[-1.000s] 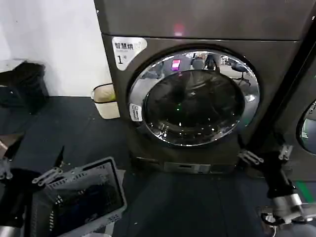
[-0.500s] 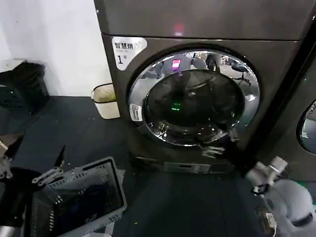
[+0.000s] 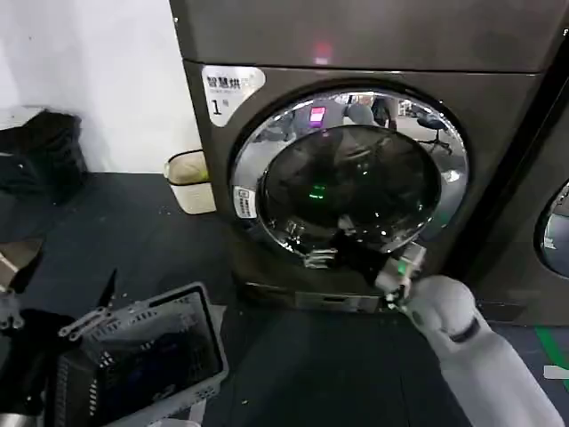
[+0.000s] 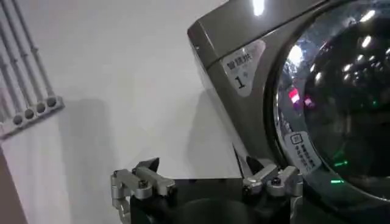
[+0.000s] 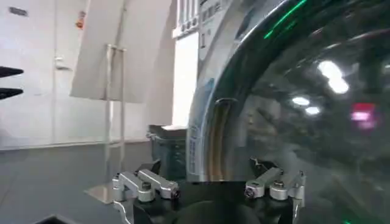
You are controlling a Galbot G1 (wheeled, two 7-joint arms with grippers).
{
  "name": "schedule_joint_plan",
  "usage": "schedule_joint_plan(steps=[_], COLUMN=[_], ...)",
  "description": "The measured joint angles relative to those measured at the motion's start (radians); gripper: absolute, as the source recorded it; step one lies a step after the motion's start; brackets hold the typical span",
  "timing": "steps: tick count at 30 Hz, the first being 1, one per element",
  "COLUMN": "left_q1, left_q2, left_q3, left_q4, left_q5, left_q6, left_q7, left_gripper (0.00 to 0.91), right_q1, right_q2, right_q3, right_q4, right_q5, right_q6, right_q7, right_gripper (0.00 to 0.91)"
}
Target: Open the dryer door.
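The dryer [image 3: 267,213] is a dark bronze-grey machine with a white "1" sticker [image 3: 229,92]. Its dryer door [image 3: 351,191] sits shut, a chrome ring round dark glass. My right gripper [image 3: 327,249] is open and held close in front of the door's lower rim, with nothing between its fingers. In the right wrist view the open right gripper [image 5: 207,173] faces the chrome ring [image 5: 204,122] at the door's left edge. My left gripper [image 3: 53,307] waits open at the lower left, over the basket. The left wrist view shows that gripper [image 4: 204,173], the dryer [image 4: 244,115] and the door [image 4: 341,103].
A grey laundry basket [image 3: 151,347] lies on the dark floor at the lower left. A beige bin [image 3: 189,180] stands against the white wall beside the dryer. A black object [image 3: 44,151] sits at the far left. A second machine [image 3: 553,222] stands at the right edge.
My right arm has swung down and to the left, from beside the second machine to the lower rim of the dryer door. The left arm has stayed put.
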Motion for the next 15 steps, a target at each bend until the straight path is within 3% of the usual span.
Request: schedule_joint_plan(steps=[15], left_q1=[-0.004], left_q2=[-0.003], left_q3=[0.001], left_q4=[0.000], left_q5=[0.016], left_q6=[0.011], left_q7=[-0.005], left_gripper=[0.907], right_q1=[0.165], right_q2=[0.090], right_q3=[-0.114], right_q4=[-0.160], right_q5=[-0.024], right_q6=[-0.006], right_q7=[-0.028], right_gripper=[0.907])
